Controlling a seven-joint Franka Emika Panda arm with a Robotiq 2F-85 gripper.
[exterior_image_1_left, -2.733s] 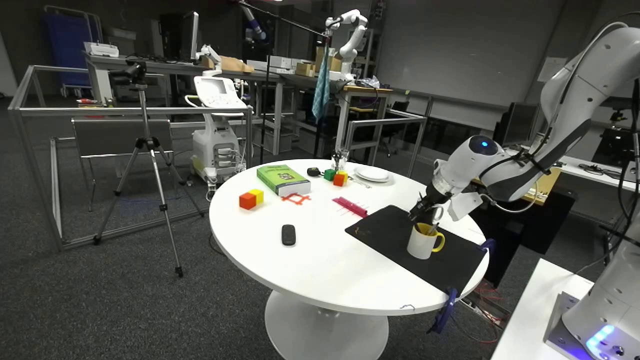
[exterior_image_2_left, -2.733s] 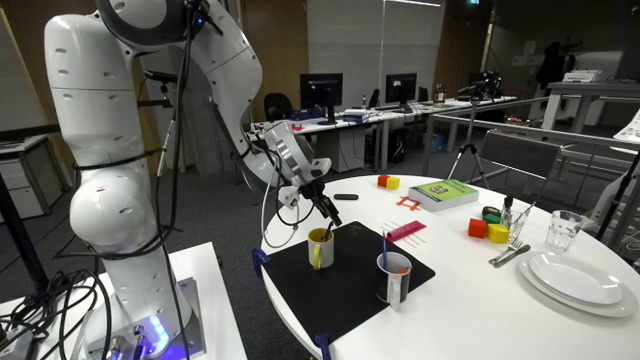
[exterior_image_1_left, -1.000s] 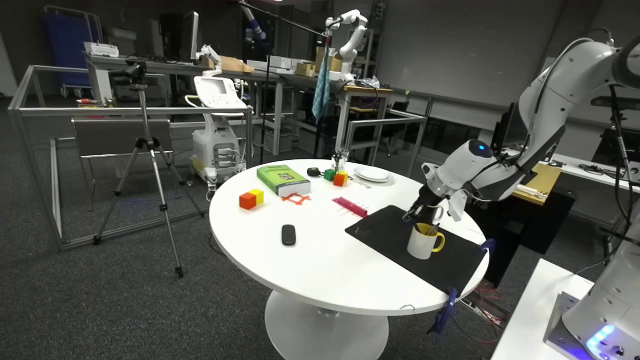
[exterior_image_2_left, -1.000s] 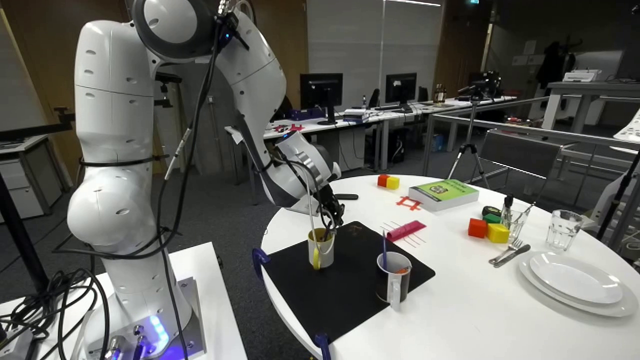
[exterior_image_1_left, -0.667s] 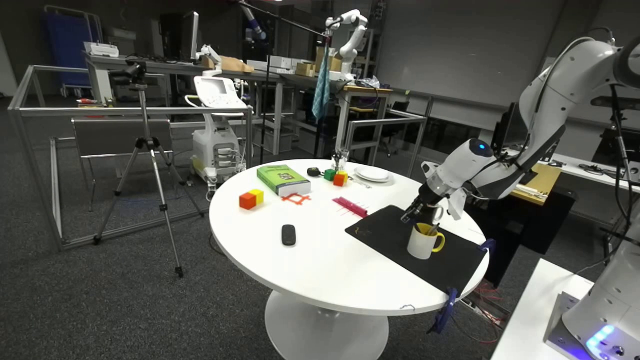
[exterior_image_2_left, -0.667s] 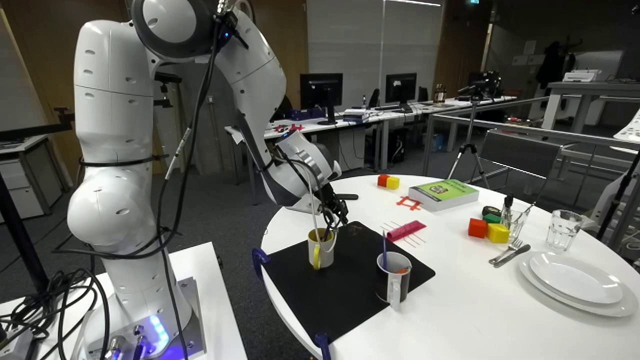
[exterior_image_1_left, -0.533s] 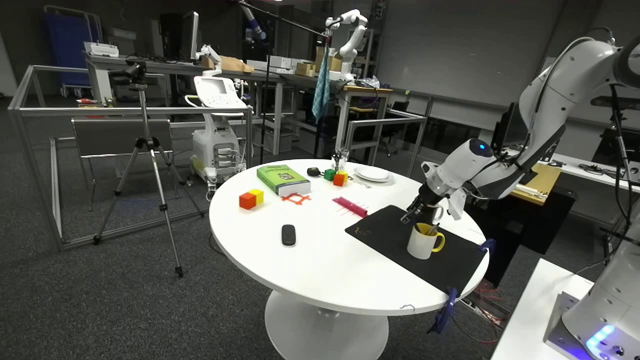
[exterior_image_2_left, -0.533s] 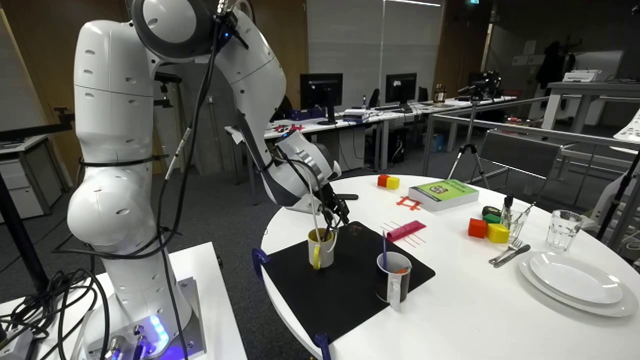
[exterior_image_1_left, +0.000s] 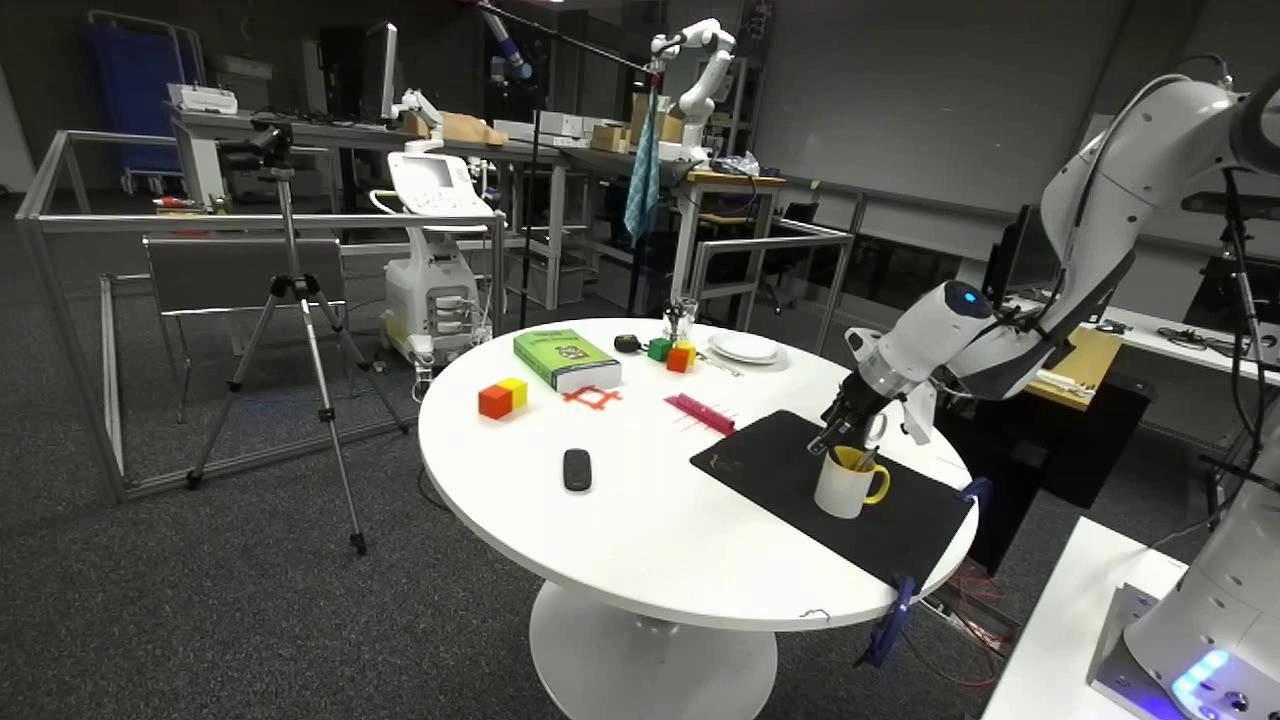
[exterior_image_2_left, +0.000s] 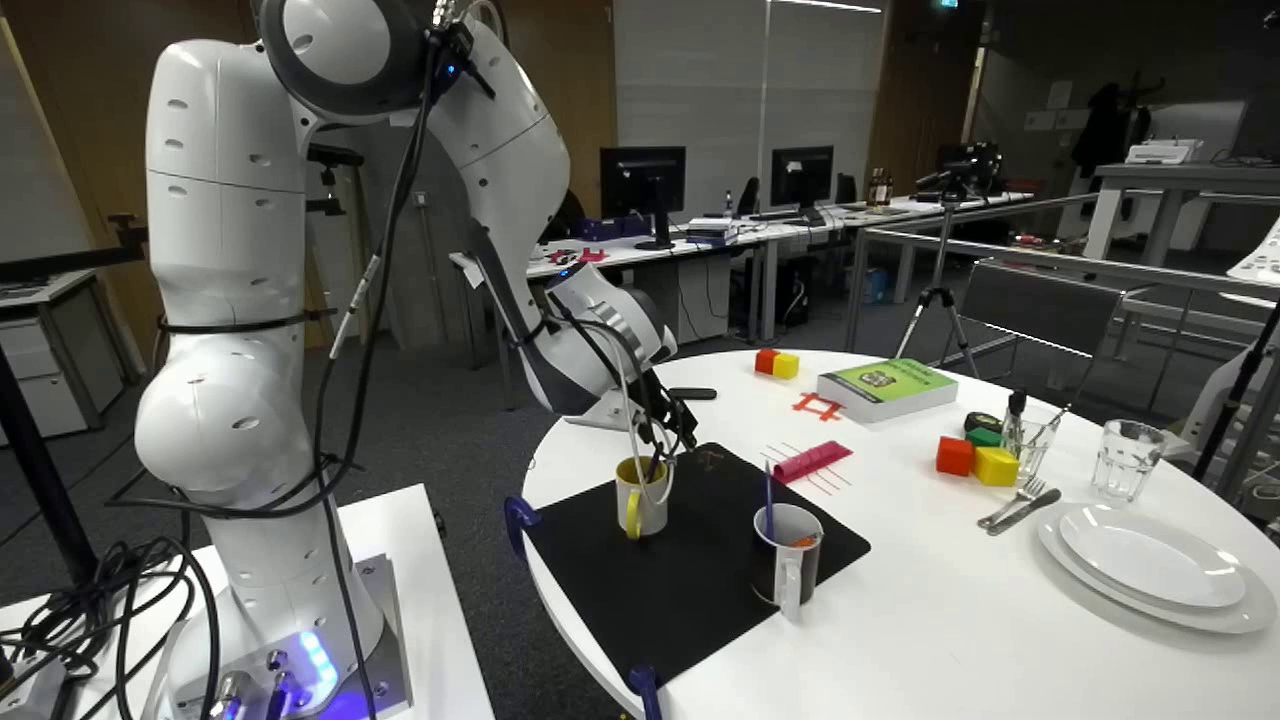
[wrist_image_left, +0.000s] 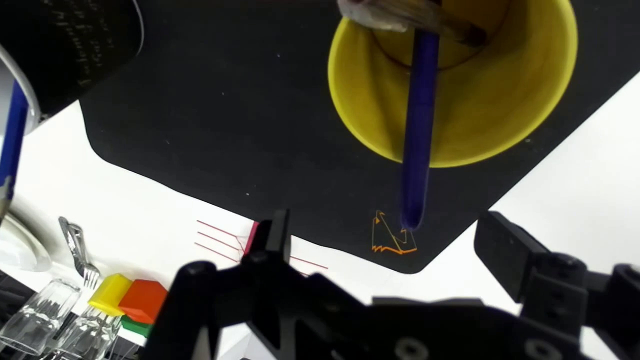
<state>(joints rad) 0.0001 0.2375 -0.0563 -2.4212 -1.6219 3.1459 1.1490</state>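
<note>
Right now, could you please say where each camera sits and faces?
An exterior view: beside the table, facing across it; arm and base at right.
An exterior view: near the base, facing over the mat toward monitors; arm and base at left.
Wrist view: on the arm, facing down into a mug; open claw at bottom.
Both exterior views share that mug, mat and book.

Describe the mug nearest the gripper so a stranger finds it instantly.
On the round white table lies a black mat. The white mug stands there near the gripper; unlike the black mug, it has a yellow handle and inside.
</note>
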